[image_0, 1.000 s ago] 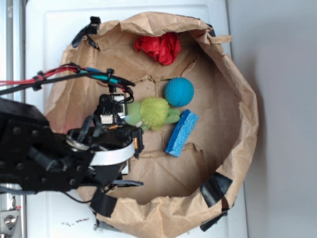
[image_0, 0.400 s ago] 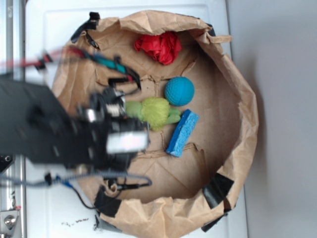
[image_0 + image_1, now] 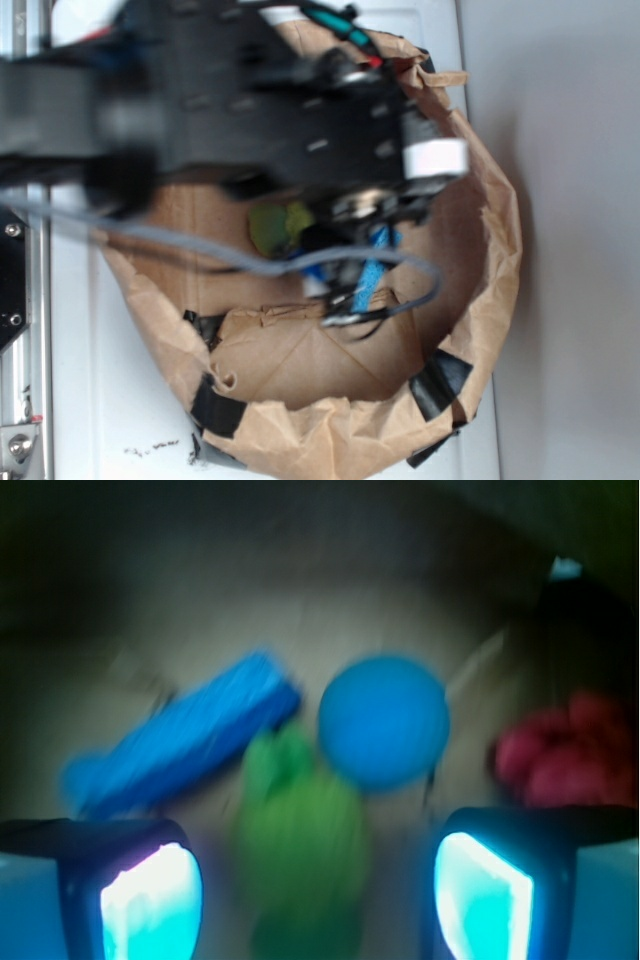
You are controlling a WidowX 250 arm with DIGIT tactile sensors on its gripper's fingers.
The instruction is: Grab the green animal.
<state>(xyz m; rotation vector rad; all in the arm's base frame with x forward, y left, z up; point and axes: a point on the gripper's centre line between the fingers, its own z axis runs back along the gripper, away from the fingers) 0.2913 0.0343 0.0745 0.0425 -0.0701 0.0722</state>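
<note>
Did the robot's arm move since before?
Yes. The arm swung up and right across the paper bag, so the gripper now sits open above the green animal.

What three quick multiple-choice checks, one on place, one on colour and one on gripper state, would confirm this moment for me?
1. In the wrist view, where does the fuzzy lime-green plush animal lie?
A. Between the two gripper fingers, just ahead
B. Outside the crumpled brown paper bag
C. On top of the crumpled red cloth

2. What colour is the round textured ball just beyond the plush animal?
A. Red
B. Teal-blue
C. Yellow

3. How does the gripper stand?
A. Shut on the flat blue rectangular sponge
B. Shut on the ball
C. Open, holding nothing

Answers:
1 A: the toy sits in the gap between the two lit pads.
2 B: the wrist view shows a blue-teal sphere.
3 C: the fingers are wide apart, with clear space on either side of the toy.
</note>
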